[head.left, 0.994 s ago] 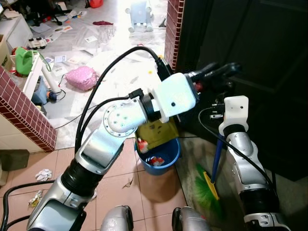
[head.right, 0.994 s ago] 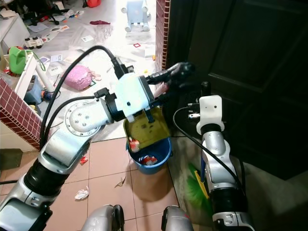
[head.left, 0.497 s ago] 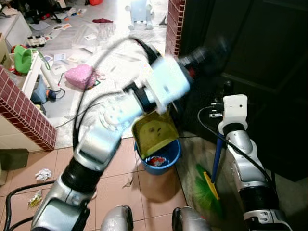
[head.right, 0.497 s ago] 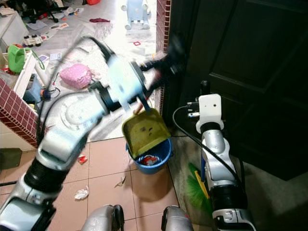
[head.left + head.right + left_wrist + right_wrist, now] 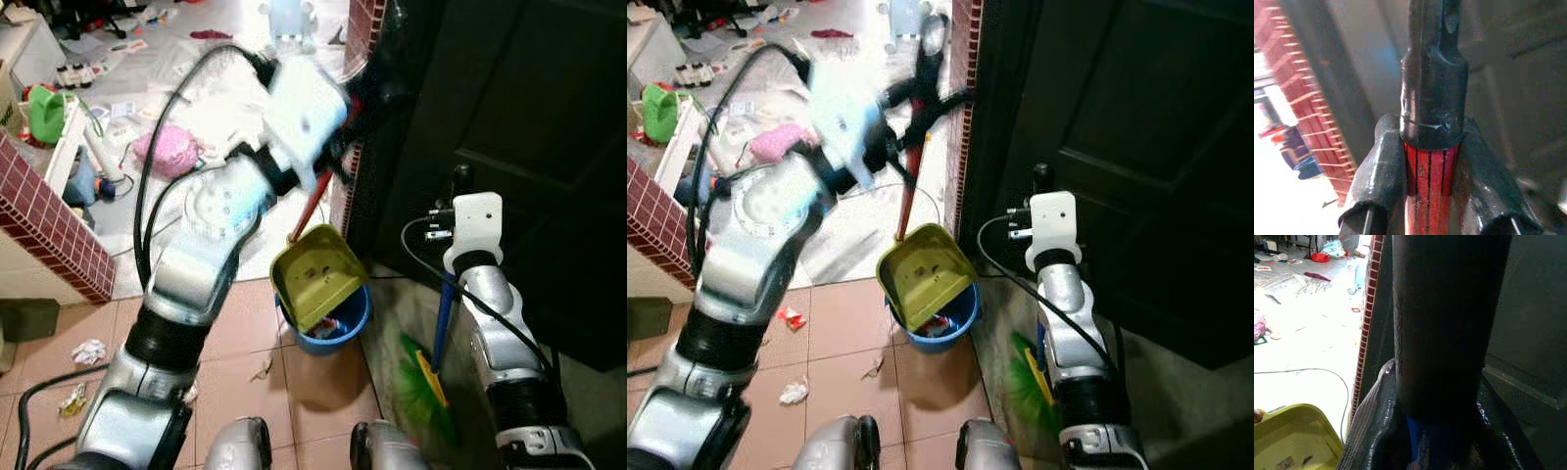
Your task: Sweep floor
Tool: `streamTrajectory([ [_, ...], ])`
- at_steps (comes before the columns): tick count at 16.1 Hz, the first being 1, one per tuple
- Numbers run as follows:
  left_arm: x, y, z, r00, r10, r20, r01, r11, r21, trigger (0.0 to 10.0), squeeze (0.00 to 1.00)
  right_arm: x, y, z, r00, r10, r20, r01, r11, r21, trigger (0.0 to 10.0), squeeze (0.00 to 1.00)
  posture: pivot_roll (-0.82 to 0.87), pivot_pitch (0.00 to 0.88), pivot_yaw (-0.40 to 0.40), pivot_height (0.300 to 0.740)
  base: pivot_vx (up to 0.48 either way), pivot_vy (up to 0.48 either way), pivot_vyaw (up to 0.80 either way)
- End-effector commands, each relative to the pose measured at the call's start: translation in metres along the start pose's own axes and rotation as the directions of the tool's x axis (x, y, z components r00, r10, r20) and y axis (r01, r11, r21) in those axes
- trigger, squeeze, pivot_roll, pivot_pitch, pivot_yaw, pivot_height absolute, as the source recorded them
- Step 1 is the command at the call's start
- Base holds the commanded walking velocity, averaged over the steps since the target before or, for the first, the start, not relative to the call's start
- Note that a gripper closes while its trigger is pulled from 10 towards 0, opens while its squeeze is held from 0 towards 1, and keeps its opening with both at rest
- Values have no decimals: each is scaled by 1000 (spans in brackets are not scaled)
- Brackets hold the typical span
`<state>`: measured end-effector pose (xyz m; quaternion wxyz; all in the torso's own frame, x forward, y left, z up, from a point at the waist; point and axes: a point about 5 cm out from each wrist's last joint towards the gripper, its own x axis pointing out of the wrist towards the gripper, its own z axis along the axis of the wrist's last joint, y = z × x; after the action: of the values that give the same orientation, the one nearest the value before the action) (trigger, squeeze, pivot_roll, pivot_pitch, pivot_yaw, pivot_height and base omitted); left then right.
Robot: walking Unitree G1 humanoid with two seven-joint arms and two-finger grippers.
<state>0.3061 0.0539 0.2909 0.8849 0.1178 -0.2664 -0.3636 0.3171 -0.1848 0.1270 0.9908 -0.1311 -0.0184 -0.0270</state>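
The left hand (image 5: pixel 1431 196) is clamped on the red ribbed handle with a black end cap (image 5: pixel 1432 161), its two black fingers (image 5: pixel 1376 181) pressed to either side of the shaft. Below this hand the handle runs down to the yellow-green plastic dustpan (image 5: pixel 315 274), which hangs tilted with its lip over the round blue plastic bucket (image 5: pixel 348 323); red and white scraps lie inside the bucket. The step in hand looks like tipping the pan out, and doing it well means keeping the lip inside the bucket rim and tilting steeply, with a small shake so the specks clinging to the pan face drop in, not onto the tiles.

The right hand (image 5: pixel 1425 431) is closed round the blue broom handle with a black upper sleeve (image 5: pixel 444 313), held upright; below it the green broom bristles (image 5: pixel 416 377) rest on the floor beside the bucket.

Room is tight beyond both hands: the dark panelled door (image 5: pixel 529 117) stands just past them and the red brick pillar edge (image 5: pixel 358 59) is beside the left hand, so the raised handle has little swing that way. Open floor lies out on the left arm's side, where crumpled white paper scraps (image 5: pixel 88 352) wait on the pink floor tiles (image 5: pixel 245 343).
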Motion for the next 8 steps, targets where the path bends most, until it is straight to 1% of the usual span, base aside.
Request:
streamTrajectory([
  [1, 2, 19, 22, 994, 61, 94, -68, 995, 71, 10000, 0, 1, -1, 5, 1000, 3, 28, -3, 1000, -5, 10000, 0, -39, 100, 11, 740, 0, 0, 0],
  [2, 2, 30, 27, 988, 99, 121, -114, 985, 127, 10000, 0, 1, -2, 5, 1000, 3, 28, -3, 1000, -6, 10000, 0, -39, 100, 11, 740, 0, 0, 0],
  [3, 2, 26, 24, 993, 67, 93, -76, 992, 97, 10000, 0, 1, -1, 5, 1000, 3, 28, -3, 1000, -7, 10000, 0, -39, 100, 11, 740, 0, 0, 0],
  [4, 1, 15, 23, 996, -5, 92, -5, 995, 105, 10000, 0, 1, -1, 5, 1000, 4, 28, -4, 1000, -7, 10000, 0, -39, 104, 8, 740, 0, 0, 0],
  [5, 0, 2, 26, 989, -100, 107, 85, 987, 139, 10000, 0, 1, -1, 6, 1000, 6, 29, -6, 1000, -7, 10000, 0, -39, 105, 9, 740, 0, 0, 0],
  [6, 3, 17, 30, 992, 14, 128, -25, 996, 83, 10000, 0, 1, 0, 6, 1000, 6, 29, -6, 1000, -6, 10000, 0, -38, 106, 10, 740, 0, 0, 0],
  [7, 5, 29, 31, 987, 99, 129, -106, 993, 50, 10000, 0, 1, 0, 5, 1000, 6, 29, -6, 1000, -5, 10000, 0, -39, 106, 10, 740, 0, 0, 0],
  [8, 3, 48, 32, 969, 205, 137, -215, 974, 63, 10000, 0, 1, 1, 5, 1000, 6, 27, -5, 1000, -5, 10000, 0, -43, 104, 11, 740, 0, 0, 0],
])
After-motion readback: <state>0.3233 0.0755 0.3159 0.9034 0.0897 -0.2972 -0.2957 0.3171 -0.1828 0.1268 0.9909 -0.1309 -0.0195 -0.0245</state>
